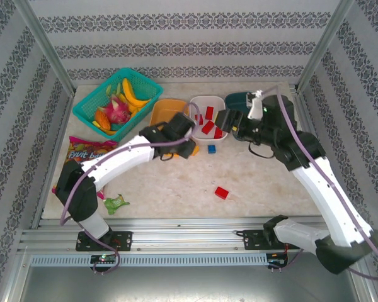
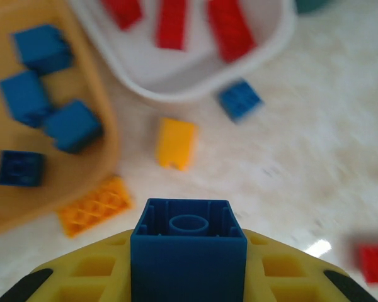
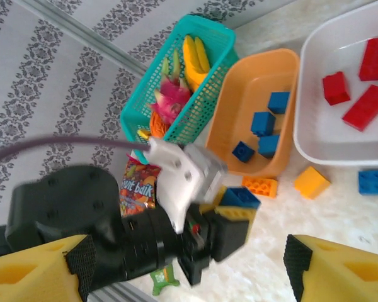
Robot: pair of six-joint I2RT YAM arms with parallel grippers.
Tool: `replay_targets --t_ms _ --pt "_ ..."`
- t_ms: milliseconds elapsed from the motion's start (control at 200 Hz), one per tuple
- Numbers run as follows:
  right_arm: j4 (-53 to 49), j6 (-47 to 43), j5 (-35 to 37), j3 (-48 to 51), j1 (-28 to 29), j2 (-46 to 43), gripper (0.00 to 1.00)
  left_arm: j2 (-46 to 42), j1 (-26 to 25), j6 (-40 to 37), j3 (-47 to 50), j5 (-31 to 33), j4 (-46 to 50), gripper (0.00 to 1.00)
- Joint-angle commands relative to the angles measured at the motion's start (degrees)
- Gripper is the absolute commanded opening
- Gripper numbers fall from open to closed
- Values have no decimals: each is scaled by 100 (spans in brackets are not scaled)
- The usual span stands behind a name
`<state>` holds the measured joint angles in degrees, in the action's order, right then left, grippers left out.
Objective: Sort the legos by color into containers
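My left gripper [image 2: 189,277] is shut on a blue lego [image 2: 189,242], held just off the near edge of the orange container [image 2: 107,135]. That container holds several blue legos [image 2: 72,126]. The white container [image 2: 189,88] holds red legos [image 2: 230,28]. On the table lie a yellow lego [image 2: 175,143], an orange lego [image 2: 94,206], a blue lego [image 2: 239,100] and a red lego [image 1: 222,192]. My right gripper [image 3: 186,258] hangs open and empty above the left gripper [image 3: 239,220], by the white container [image 1: 205,102] and the dark teal container [image 1: 236,99].
A teal mesh basket [image 1: 88,113] of toy fruit stands at the back left. A snack bag [image 1: 88,150] and a green toy scrap [image 1: 115,202] lie along the left side. The table's near edge is a metal rail [image 1: 189,236].
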<state>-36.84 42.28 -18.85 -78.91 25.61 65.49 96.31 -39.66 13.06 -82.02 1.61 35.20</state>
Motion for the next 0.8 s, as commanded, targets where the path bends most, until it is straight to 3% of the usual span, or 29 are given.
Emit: replay_targets --t_ms 0,180,475,794 --pt "468 123 -564 -144 -21 486 79 509 563 352 -548 -29 505 30" --pt "969 315 -1063 -266 74 1271 79 1706 1335 675 -1908 28 1026 29" --pt "898 105 -1356 -589 232 2264 77 3747 1686 660 -4490 859 2032 29" --pt "885 59 -1317 -187 282 2126 77 4542 1853 734 -5065 1166 2122 32"
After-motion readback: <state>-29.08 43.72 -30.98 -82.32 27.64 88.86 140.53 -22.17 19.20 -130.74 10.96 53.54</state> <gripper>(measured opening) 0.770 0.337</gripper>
